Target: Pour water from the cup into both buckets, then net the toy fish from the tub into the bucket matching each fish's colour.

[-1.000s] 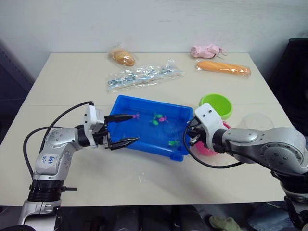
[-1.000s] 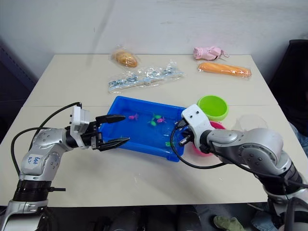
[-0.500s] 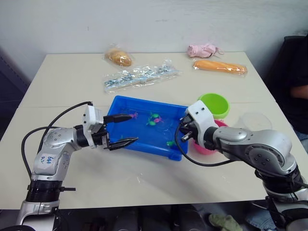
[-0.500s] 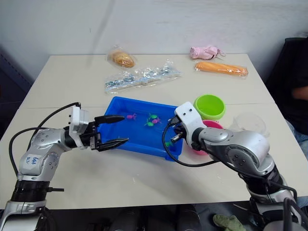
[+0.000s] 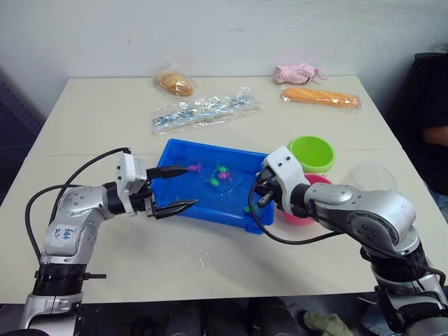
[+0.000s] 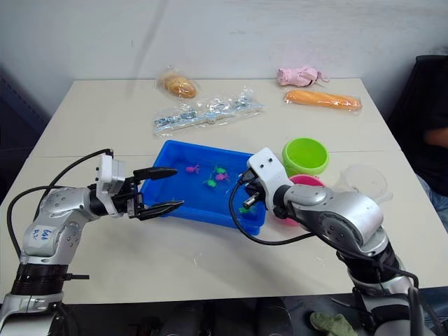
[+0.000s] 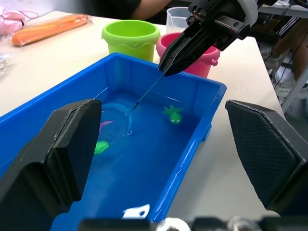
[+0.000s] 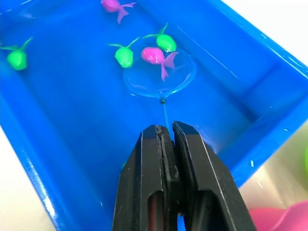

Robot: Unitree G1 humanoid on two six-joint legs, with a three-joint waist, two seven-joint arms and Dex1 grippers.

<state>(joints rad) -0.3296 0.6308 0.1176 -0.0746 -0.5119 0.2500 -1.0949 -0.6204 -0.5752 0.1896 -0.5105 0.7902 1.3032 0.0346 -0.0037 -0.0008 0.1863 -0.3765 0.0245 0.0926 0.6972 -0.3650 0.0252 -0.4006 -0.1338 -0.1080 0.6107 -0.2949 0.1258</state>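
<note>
The left gripper (image 5: 176, 188) is reaching in from the frame's left, fingers spread wide. The right gripper (image 8: 167, 136) is angling in from the right, fingers pinching the net handle (image 8: 163, 111).

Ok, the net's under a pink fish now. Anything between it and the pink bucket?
Only the tub's raised rim. The right pincer holds the net under the pink fish; the pink bucket stands just beyond that rim, its mouth unobstructed.
</note>
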